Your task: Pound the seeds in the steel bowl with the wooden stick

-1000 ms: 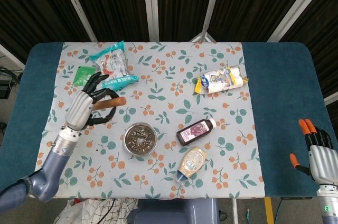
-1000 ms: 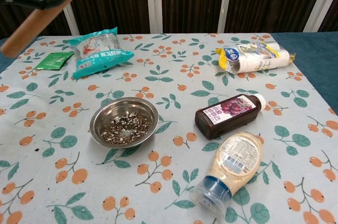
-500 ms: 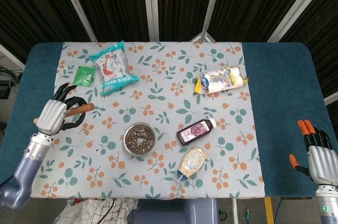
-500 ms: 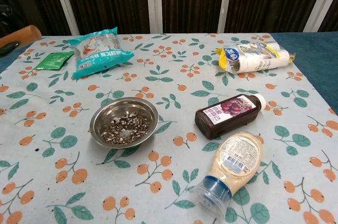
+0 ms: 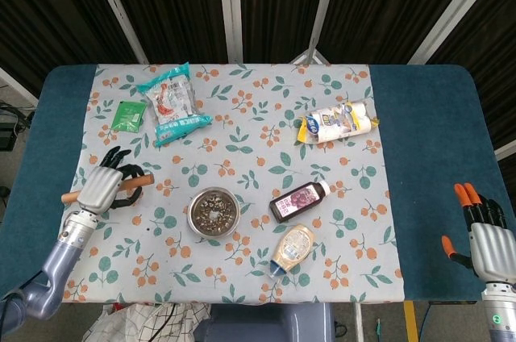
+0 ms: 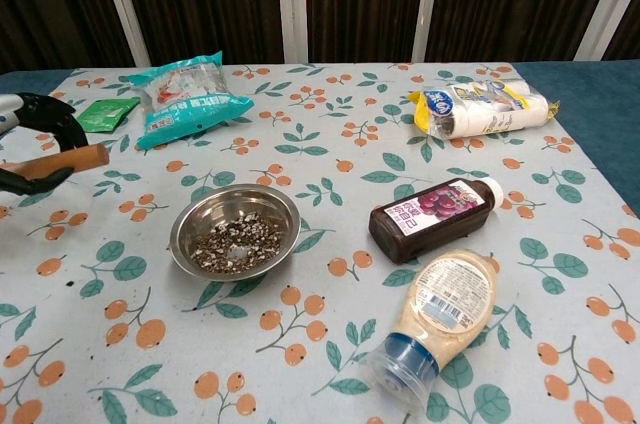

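Floral cloth covers the table (image 5: 419, 116). My left hand (image 5: 103, 186) grips the stick (image 6: 62, 162) near the cloth's left edge, left of the bowl (image 5: 214, 211) of seeds (image 6: 235, 237). My right hand (image 5: 484, 237) looks empty, fingers apart.

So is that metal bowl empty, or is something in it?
Not empty. The steel bowl stands upright on the tablecloth, and dark seeds cover its bottom in a shallow layer, well below the rim.
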Controlling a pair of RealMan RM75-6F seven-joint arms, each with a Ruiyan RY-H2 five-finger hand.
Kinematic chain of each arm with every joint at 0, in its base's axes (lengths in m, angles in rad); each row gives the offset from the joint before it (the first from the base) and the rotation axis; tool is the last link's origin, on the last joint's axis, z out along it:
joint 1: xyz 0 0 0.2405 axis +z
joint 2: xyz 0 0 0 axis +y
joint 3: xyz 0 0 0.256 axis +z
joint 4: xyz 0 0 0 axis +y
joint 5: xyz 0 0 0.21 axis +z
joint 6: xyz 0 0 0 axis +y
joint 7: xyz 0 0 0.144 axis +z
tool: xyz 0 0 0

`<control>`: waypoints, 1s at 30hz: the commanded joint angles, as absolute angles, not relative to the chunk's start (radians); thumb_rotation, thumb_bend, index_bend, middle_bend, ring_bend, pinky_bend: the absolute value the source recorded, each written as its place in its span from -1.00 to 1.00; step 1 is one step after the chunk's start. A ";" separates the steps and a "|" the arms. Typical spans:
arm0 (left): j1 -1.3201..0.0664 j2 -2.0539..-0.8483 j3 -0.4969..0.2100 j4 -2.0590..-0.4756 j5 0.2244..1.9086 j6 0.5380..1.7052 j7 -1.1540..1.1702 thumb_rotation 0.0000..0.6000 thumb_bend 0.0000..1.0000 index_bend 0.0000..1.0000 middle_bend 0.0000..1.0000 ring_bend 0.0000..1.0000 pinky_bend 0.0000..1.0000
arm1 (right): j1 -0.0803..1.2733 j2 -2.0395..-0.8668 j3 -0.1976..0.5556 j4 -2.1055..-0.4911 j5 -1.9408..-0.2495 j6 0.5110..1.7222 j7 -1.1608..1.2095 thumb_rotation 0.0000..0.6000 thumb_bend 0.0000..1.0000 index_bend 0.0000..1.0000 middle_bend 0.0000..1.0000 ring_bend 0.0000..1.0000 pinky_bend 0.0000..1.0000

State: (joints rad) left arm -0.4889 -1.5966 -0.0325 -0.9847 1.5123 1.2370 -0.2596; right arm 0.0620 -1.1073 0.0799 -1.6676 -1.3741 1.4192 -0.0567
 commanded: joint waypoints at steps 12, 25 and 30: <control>-0.493 -1.636 -0.064 -1.051 1.454 1.186 -0.141 1.00 -0.03 -0.15 -0.41 -0.91 -1.00 | 0.061 -1.104 0.078 -1.669 -1.376 1.417 -0.054 1.00 -0.26 -1.00 -1.00 -1.00 -1.00; -0.453 -1.526 -0.104 -1.280 1.431 1.264 -0.073 1.00 -0.32 -0.49 -0.64 -1.00 -1.00 | 0.061 -1.103 0.079 -1.669 -1.374 1.417 -0.050 1.00 -0.26 -1.00 -1.00 -1.00 -1.00; -0.395 -1.392 -0.094 -1.476 1.438 1.343 0.016 1.00 -0.39 -0.56 -0.75 -1.00 -1.00 | 0.060 -1.103 0.081 -1.666 -1.376 1.421 -0.049 1.00 -0.26 -1.00 -1.00 -1.00 -1.00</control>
State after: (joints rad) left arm -0.4370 -1.4792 -0.0982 -1.3668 1.4322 1.2830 -0.0494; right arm 0.0603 -1.1025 0.0811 -1.6663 -1.3757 1.4207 -0.0495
